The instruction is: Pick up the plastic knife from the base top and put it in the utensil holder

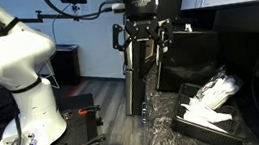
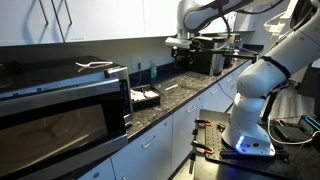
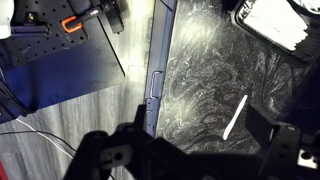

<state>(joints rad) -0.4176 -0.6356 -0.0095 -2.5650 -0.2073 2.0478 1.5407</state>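
Note:
The white plastic knife (image 3: 236,117) lies flat on the speckled dark counter top (image 3: 200,70), in the wrist view just inside my right finger. My gripper (image 3: 200,140) is open and empty, hovering above the counter with the knife below it. The utensil holder (image 3: 240,22) is a low black bin with white plastic utensils in it, at the top right of the wrist view. In both exterior views the gripper (image 1: 140,41) (image 2: 184,44) hangs above the counter, beside the holder (image 1: 186,120) (image 2: 145,97). The knife shows as a thin pale streak (image 2: 172,88).
The counter's front edge (image 3: 155,85) runs down the wrist view, with floor and orange clamps (image 3: 75,22) beyond it. A microwave (image 2: 60,105) stands past the holder. A black box (image 1: 208,57) sits behind the holder. My white base (image 1: 31,90) stands on a black plate.

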